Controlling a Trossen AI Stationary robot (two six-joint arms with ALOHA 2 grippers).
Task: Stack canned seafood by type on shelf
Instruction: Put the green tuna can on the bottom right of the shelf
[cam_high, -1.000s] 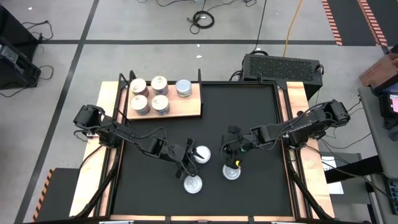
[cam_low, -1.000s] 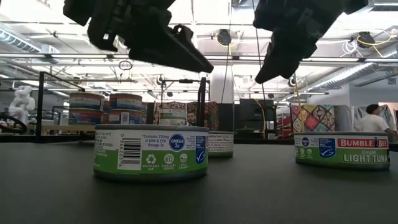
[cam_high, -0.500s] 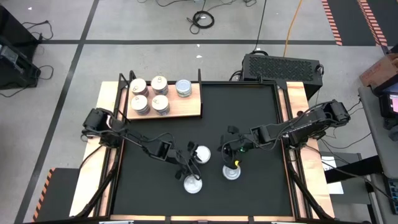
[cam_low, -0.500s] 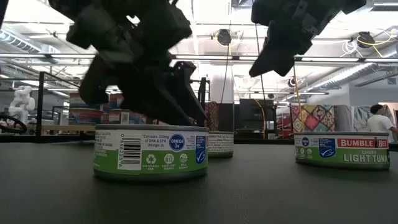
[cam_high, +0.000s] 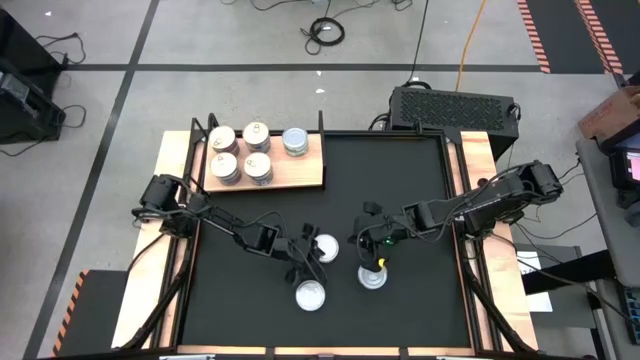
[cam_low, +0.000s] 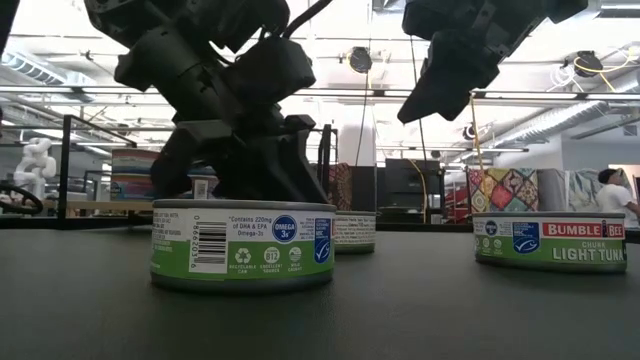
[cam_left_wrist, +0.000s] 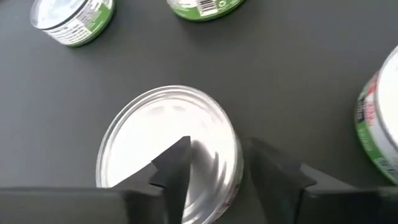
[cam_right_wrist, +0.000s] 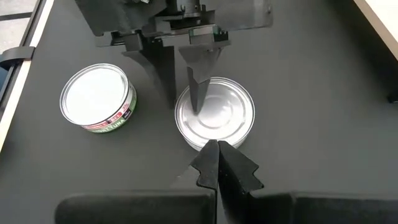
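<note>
Five tins of canned seafood stand on the shelf (cam_high: 300, 172), a wooden board at the table's far left. Four more tins stand on the black mat: a middle one (cam_high: 323, 248), a near one (cam_high: 311, 295) and two to their right (cam_high: 372, 277). My left gripper (cam_high: 306, 260) is low at the middle tin (cam_left_wrist: 168, 143), open. One of its fingers (cam_left_wrist: 175, 163) is over the tin's bright top. The other (cam_left_wrist: 273, 169) is outside the tin's wall on the near side. My right gripper (cam_right_wrist: 217, 149) hangs shut above the mat, right of that tin, holding nothing. My left gripper comes at the middle tin slanting down from the table's left. One finger (cam_right_wrist: 196, 87) is over the tin's top near the rim (cam_right_wrist: 186, 115) and the other (cam_right_wrist: 165, 71) is just outside the rim. I cannot tell whether either finger touches the tin, which stands flat on the mat.
A black grilled box (cam_high: 455, 105) sits beyond the table's far right corner. The mat's far and right parts (cam_high: 400, 170) hold nothing. The near tin (cam_low: 243, 245) hides most of the middle tin (cam_low: 356, 232) in the low view.
My left gripper has come down and gone a little toward the table's right edge, from well above the mat to the middle tin's top, and has tipped more steeply downward. The tins have stayed where they were.
</note>
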